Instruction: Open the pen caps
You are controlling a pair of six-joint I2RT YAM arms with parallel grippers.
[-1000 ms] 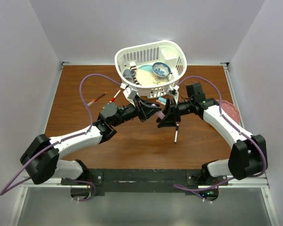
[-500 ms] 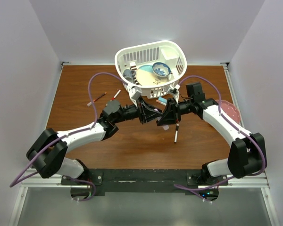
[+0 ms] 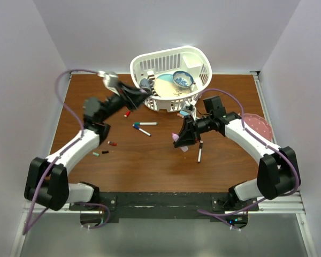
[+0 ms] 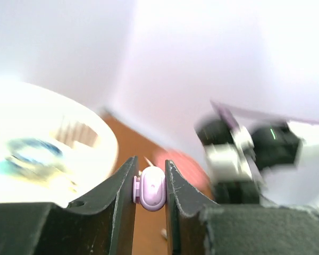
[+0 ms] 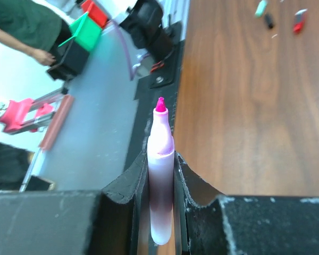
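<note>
- Pen caps lie loose on the left part of the wooden table: a teal one, a black one and a red one close together; a red marker lies nearer the basket.
- One more, a lilac cap, is off its pen and pinched between the fingers of the left gripper. The jaws are narrow and press on both of its sides.
- In the top view the left arm reaches up to the left side of the white basket.
- The right gripper is clamped on a pink marker, jaws narrow around the barrel. The bare pink tip sticks out past the fingertips with no cap on it.
- From above, this gripper hangs over the middle of the table, well apart from the left one.
- Two capped markers lie between the arms, and a black marker lies just beside the right gripper.
- A pink plate rests at the right edge.
</note>
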